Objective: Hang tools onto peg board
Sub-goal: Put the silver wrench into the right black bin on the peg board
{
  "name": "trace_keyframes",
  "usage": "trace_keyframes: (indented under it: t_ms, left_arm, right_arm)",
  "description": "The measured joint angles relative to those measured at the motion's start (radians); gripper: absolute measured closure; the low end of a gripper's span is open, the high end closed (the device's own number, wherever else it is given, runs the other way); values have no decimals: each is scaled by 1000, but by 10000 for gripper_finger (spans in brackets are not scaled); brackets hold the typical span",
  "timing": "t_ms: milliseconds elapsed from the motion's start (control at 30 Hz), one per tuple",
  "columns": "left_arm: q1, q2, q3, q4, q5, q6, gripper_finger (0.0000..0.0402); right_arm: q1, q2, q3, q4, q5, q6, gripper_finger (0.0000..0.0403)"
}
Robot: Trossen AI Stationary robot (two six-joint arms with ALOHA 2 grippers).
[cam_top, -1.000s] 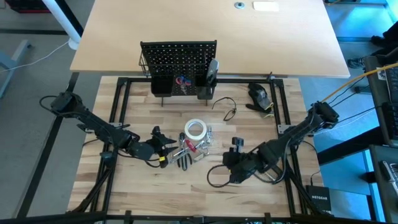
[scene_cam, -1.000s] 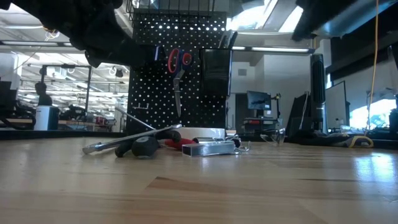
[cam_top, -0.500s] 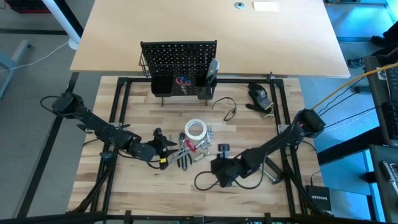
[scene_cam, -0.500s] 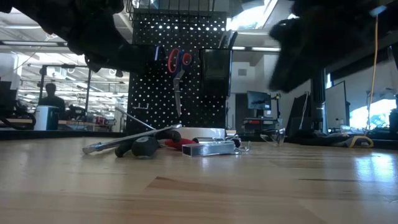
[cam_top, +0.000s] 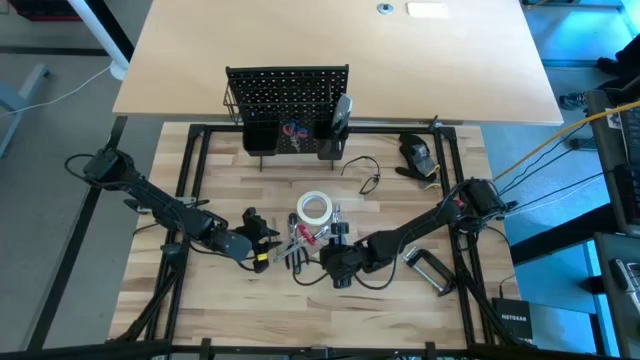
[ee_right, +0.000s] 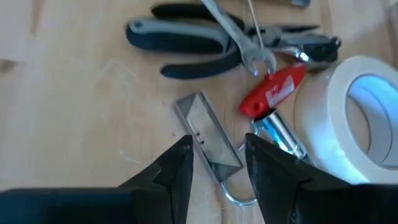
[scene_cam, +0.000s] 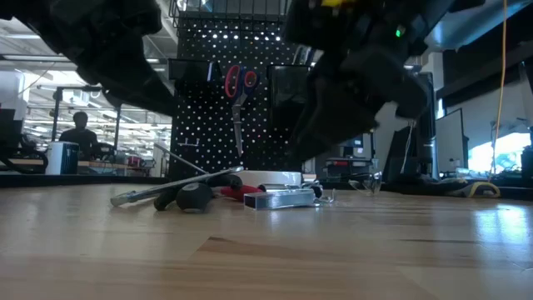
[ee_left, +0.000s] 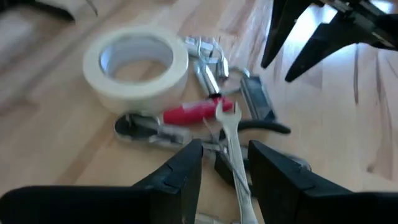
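The tools lie in a pile [cam_top: 310,238] on the wooden table: a white tape roll [ee_left: 137,62], black-handled pliers [ee_right: 186,43], a red-handled tool [ee_left: 199,113], a silver spanner [ee_left: 233,155] and a silver level [ee_right: 208,137]. The peg board [cam_top: 287,95] stands upright at the far side, with red-handled scissors [scene_cam: 239,83] hanging on it. My left gripper [ee_left: 225,177] hovers open at the pile's left, its fingers on either side of the spanner without touching it. My right gripper [ee_right: 217,171] hovers open at the pile's right, above the level.
A bulky black device with a yellow mark [cam_top: 418,155] lies at the far right, with a pair of thin-framed glasses [cam_top: 368,178] beside it. A silver clamp-like tool [cam_top: 427,268] lies at the near right. Black cups and a wire basket sit on the peg board. A person [scene_cam: 81,133] shows far behind.
My right gripper has swung from the near right toward the table's left and come down to the tool pile, rolling as it went. It has stayed open. Its move has uncovered the silver tool at the near right.
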Motion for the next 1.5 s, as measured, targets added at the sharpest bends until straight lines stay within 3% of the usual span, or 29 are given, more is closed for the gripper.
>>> trace_keyframes:
  t_ms: [367,700,1000,1367,1500]
  left_arm:
    - [-12,4,0,-124,164,-58,282]
    - [-30,107,7,-4,187,-118,282]
    - [-50,198,167,-117,187,-129,282]
    - [-96,349,197,-242,154,-292,282]
    - [-86,355,198,-227,144,-267,282]
  right_arm:
    - [3,38,0,7,5,-8,256]
    - [8,37,0,-5,2,21,256]
    - [39,27,0,-158,12,77,256]
    - [46,27,0,-76,24,108,256]
    - [46,27,0,-46,23,108,256]
